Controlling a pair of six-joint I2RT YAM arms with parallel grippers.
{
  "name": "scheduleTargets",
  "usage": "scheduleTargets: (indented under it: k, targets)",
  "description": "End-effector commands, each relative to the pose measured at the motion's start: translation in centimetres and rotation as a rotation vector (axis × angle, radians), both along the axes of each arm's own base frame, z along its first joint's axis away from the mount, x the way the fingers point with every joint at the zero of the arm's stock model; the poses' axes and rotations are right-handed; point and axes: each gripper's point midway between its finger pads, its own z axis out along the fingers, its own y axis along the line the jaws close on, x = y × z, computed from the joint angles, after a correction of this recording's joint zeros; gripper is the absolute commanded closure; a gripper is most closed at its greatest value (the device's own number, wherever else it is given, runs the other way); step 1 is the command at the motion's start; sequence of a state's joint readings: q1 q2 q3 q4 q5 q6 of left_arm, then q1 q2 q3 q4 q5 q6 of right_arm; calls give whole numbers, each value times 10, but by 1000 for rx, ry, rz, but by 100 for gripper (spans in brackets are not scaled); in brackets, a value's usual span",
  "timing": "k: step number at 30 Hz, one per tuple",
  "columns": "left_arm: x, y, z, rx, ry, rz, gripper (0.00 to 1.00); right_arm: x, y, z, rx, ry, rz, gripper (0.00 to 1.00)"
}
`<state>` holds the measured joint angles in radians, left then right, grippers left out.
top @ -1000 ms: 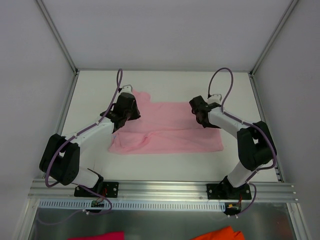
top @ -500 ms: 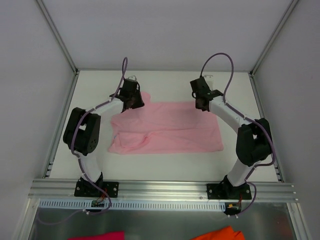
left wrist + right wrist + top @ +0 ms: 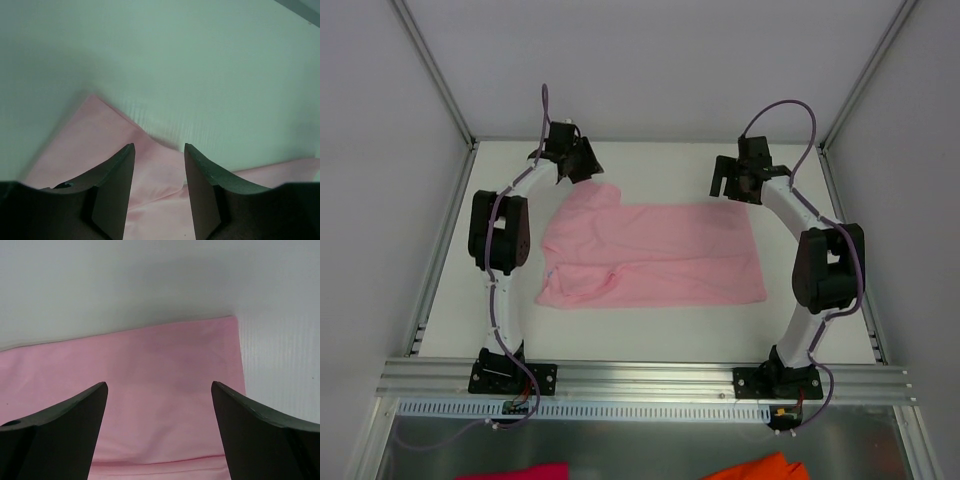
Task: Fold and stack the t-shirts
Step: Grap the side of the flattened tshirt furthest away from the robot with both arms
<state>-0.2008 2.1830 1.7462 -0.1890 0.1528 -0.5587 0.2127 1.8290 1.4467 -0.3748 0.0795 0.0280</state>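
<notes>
One light pink t-shirt [image 3: 650, 255] lies spread flat on the white table [image 3: 650, 165], with a sleeve [image 3: 595, 195] sticking out at its far left. My left gripper [image 3: 584, 167] hovers just beyond that sleeve, clear of the cloth. In the left wrist view its jaws [image 3: 159, 147] are open with only the t-shirt [image 3: 100, 135] below them. My right gripper [image 3: 723, 183] hangs over the shirt's far right corner. In the right wrist view it [image 3: 159, 385] stands wide open above the t-shirt [image 3: 150, 355], holding nothing.
White walls with metal frame posts [image 3: 435, 70] close in the table at the back and both sides. An aluminium rail [image 3: 640, 378] carries the arm bases at the near edge. Below it lie a magenta cloth scrap [image 3: 515, 470] and an orange cloth scrap [image 3: 755, 467].
Both arms have swung toward the far side of the table, and both grippers have opened, the right one rising and the left one sinking. The shirt lies unchanged.
</notes>
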Motion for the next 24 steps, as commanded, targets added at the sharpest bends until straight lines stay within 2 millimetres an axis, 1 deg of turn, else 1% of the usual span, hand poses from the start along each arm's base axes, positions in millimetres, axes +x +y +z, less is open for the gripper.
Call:
scheduleTargets:
  k: [1,5,6,7,9,12,15,16,17,18,19,24]
  targets:
    - [-2,1,-4,-15,42,-9,55,16,17,11,89,-41,75,10]
    - [2,11,-7,-10,48,12,54,25,20,8,89,-32,82,10]
    - [4,13,-8,-11,50,15,54,28,23,11,95,-40,91,10]
    - [6,14,-11,-12,56,17,54,29,24,7,101,-33,93,11]
    - [8,17,-13,-13,57,20,54,34,29,8,123,-42,108,11]
    - [14,18,-14,-12,46,23,55,38,32,8,130,-47,120,11]
    - [21,31,-16,25,37,76,55,45,30,8,105,-54,135,12]
    - [27,41,-15,60,26,118,55,48,30,7,106,-56,135,12]
    - [29,45,-16,78,32,137,55,49,28,6,105,-45,131,12]
    - [25,47,-26,95,71,141,55,51,26,5,103,-44,125,12]
    - [31,51,-21,110,64,162,55,54,26,5,103,-44,123,12]
    - [29,64,-43,168,138,208,54,58,26,2,99,-39,122,12]
